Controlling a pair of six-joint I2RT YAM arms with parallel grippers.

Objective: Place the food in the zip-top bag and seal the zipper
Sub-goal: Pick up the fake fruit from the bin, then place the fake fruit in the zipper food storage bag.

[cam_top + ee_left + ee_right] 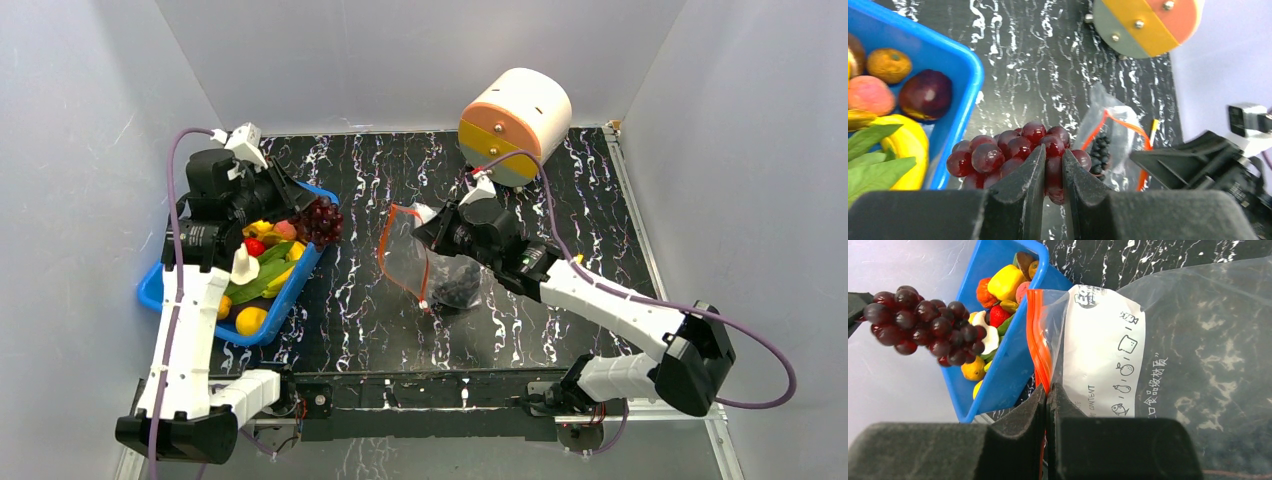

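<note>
My left gripper (1053, 167) is shut on a bunch of dark red grapes (1013, 150) and holds it in the air just right of the blue bin (300, 290); the grapes also show in the top view (320, 220) and the right wrist view (923, 325). The clear zip-top bag (440, 270) lies mid-table with its mouth held up and open toward the left. My right gripper (1047, 390) is shut on the bag's orange-red zipper strip (1038, 345), beside the white label (1108, 350). A dark bunch of grapes (458, 287) sits inside the bag. More toy food (1005, 282) fills the bin.
A round cream and orange drum (515, 120) lies on its side at the back of the table, right of centre. The blue bin stands at the left, partly beneath my left arm. White walls close the table on three sides.
</note>
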